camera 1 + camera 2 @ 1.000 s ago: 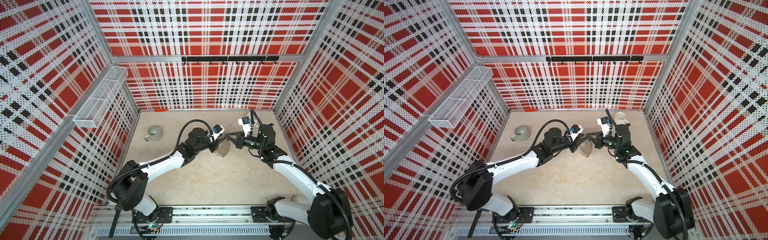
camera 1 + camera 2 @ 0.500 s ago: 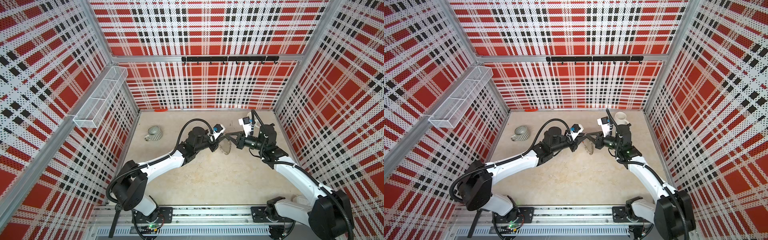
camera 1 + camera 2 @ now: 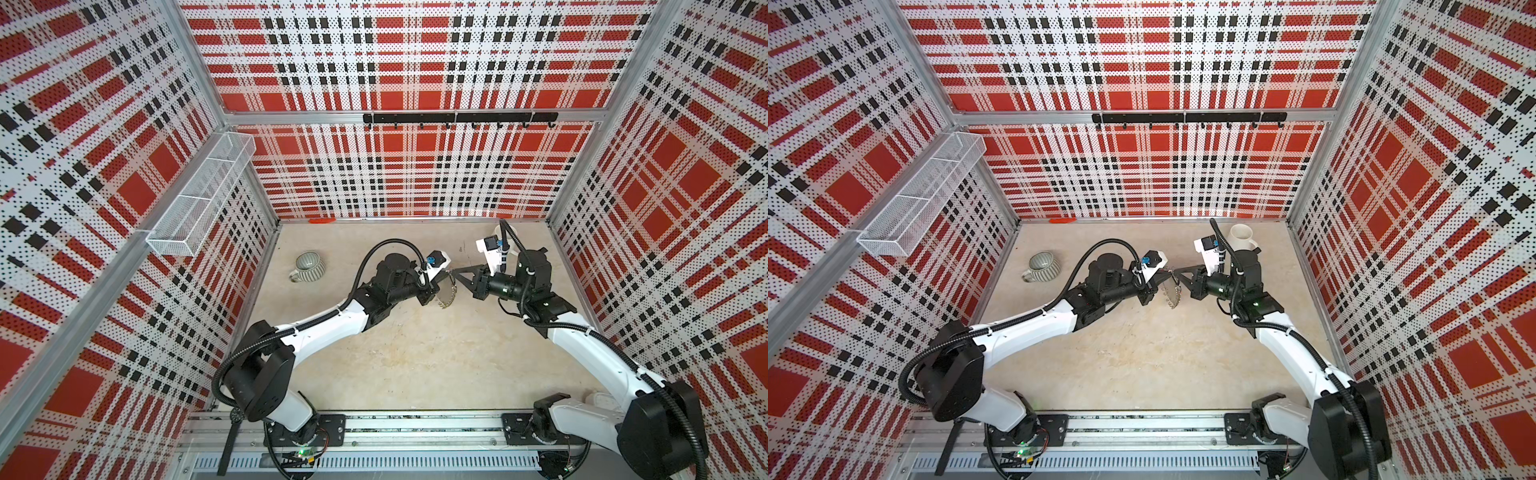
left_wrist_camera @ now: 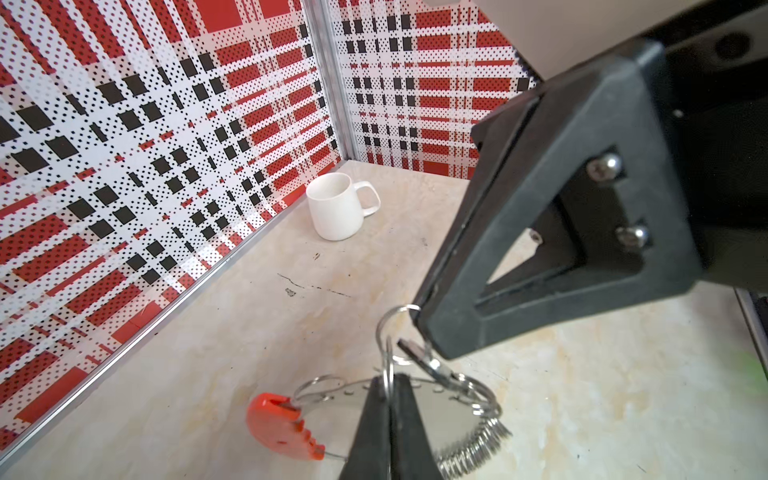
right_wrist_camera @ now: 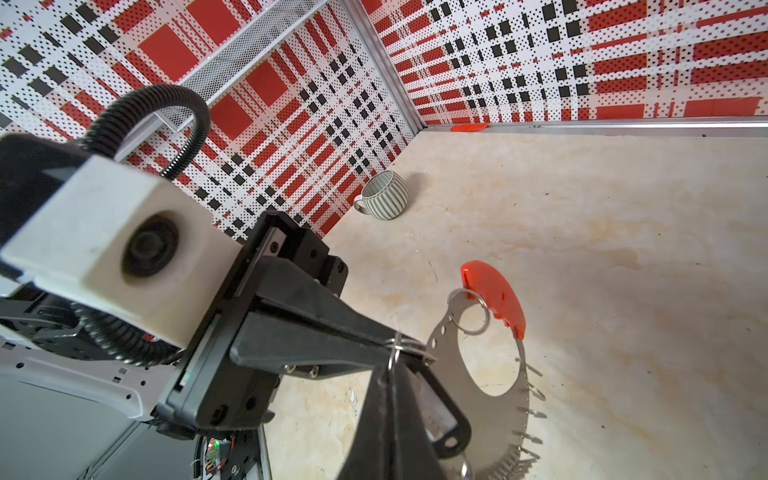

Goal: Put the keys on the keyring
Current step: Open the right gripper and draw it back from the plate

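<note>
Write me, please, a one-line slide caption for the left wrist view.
Shut left gripper and shut right gripper both pinch small loops on the keyring; white mug in the corner.

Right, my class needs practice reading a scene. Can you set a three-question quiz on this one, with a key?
1. True or false: the keyring lies flat on the table.
2. The keyring's plastic segment is: A blue, B red, C green.
3. How many mugs stand on the table, and what do they look like?

Key
1. False: it hangs above the table, pinched by the shut jaws of the left gripper and the right gripper.
2. B.
3. Two: a grey striped mug and a white mug.
</note>
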### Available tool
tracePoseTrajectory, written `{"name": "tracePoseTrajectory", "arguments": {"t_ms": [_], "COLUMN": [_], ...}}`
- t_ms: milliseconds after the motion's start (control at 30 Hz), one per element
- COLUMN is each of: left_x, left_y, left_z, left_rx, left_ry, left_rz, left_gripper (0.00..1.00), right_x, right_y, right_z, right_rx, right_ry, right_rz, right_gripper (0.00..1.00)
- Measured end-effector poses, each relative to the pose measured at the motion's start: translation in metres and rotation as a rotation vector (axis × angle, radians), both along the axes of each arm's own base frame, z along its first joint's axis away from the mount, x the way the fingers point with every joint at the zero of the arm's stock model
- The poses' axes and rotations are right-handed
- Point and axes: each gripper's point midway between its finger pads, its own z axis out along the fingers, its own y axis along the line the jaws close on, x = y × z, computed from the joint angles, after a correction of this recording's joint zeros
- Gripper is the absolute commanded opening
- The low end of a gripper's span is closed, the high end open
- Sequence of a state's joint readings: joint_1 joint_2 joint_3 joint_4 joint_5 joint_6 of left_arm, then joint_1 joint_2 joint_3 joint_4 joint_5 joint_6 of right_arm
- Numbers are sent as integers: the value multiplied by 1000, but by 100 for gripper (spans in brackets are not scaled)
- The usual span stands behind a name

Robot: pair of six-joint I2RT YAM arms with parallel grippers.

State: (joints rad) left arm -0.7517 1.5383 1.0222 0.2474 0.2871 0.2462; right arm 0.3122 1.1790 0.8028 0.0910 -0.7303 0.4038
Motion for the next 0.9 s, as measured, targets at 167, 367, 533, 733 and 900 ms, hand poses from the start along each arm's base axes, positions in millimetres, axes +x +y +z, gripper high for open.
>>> {"name": "tracePoseTrajectory", "arguments": {"t_ms": [167,367,533,733,900], "left_x": [-8,-21,-25,-32,-34], "left_y": [3,9,8,11,13], "left_z": [4,12,12,23,42], "left_rx": [11,8,-14,-131,-228], "left_ry": [-46,-145,-178,-201,-211], "left_rz": [-30,-65,-89,-107,-112], "left_gripper": [0,0,0,0,0], "right_x": [4,4,5,0,-8], "right_y": [-6,-6,-2,-1,-2], "right_z": [-8,-7,-18,-41,-35], "right_rx": [-39,-78,-80,-40,16], "right_ry": [24,53,98,170,136], "right_rz": [-34,-22,0,8,0], "right_gripper": [0,0,0,0,0]}}
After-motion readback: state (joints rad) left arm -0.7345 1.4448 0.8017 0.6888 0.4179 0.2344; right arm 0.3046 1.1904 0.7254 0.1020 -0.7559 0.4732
